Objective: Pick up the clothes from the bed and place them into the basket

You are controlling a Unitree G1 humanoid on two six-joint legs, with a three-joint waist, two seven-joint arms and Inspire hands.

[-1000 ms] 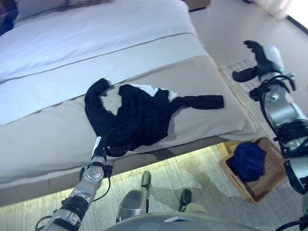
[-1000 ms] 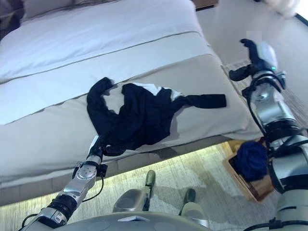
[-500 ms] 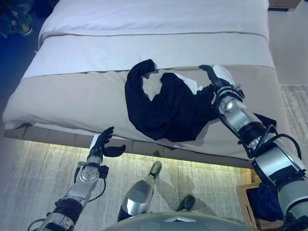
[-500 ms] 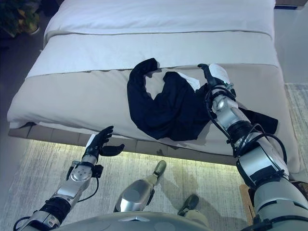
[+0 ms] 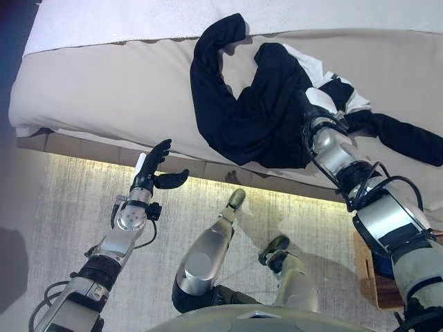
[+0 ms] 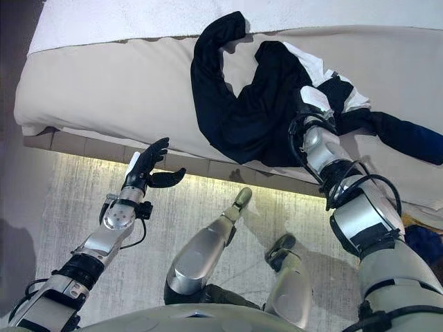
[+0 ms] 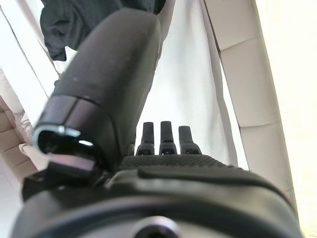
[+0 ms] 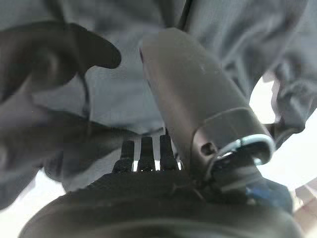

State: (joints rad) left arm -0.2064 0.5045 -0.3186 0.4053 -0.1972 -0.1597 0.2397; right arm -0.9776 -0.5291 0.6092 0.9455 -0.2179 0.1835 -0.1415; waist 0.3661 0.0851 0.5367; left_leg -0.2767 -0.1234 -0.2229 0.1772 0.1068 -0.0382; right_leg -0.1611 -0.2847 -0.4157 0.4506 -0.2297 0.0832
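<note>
- The bed (image 5: 104, 83), with a beige cover and a white sheet beyond it, fills the upper part of both eye views; the whole picture has shifted since half a second ago, so the camera has moved.
- The dark clothes (image 5: 242, 111) lie spread on the beige cover near the bed's front edge, one sleeve trailing off to the right.
- The basket (image 5: 370, 277) shows only as a wooden corner at the right edge, on the floor; something dark blue (image 6: 423, 243) lies in it.
- The right hand (image 6: 313, 104) now rests on the clothes; its fingers are spread and do not grip the cloth.
- The left hand (image 5: 154, 169) hovers over the floor before the bed, as before, fingers spread, holding nothing.
</note>
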